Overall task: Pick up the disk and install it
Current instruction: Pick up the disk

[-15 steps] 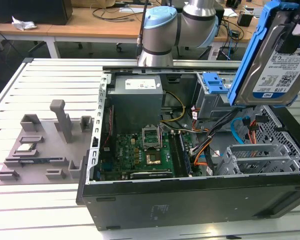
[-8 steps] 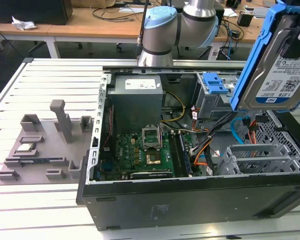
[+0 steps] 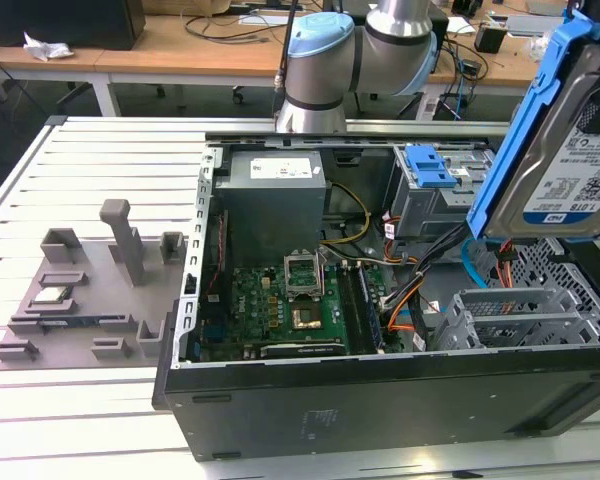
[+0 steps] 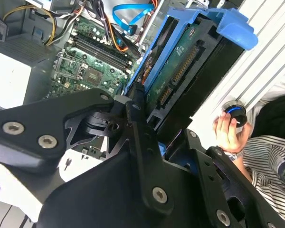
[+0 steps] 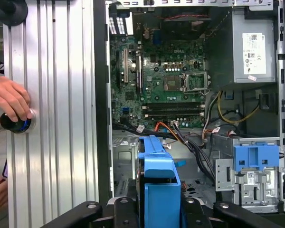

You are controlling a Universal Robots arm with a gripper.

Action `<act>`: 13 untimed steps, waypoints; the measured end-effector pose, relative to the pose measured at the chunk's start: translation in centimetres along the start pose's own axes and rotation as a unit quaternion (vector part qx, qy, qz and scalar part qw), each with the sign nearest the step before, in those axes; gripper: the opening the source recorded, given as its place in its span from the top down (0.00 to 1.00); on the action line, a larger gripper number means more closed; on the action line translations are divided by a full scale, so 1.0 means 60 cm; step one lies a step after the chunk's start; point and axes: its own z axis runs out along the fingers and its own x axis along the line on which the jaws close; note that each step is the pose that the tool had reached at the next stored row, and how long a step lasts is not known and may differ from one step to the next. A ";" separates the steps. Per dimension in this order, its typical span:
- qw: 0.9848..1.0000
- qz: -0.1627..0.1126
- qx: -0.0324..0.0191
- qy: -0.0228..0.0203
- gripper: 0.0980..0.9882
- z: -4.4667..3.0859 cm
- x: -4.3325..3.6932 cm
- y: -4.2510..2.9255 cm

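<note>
Gripper [image 4: 157, 124] tight around disk [image 4: 180, 61], above computer case [image 3: 380, 410]

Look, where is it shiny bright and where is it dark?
Second wrist view: the table beside the disk glares almost white. First wrist view: its slats shine, while the computer case is dimmer inside. Exterior view: fairly even light.

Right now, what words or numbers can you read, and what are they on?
Nothing reads clearly.
Label on disk: barcodes and print, too small to read.
Sticker on power supply: too blurred to read.
Sticker on drive cage: too small to read.
</note>
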 end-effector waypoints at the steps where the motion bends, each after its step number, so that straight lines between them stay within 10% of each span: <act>1: 1.000 0.000 0.000 0.000 0.70 0.000 0.004 0.000; 10: 1.000 0.000 0.000 0.000 0.70 0.001 0.032 -0.001; 13: 1.000 0.000 0.000 -0.014 0.70 0.001 0.033 -0.001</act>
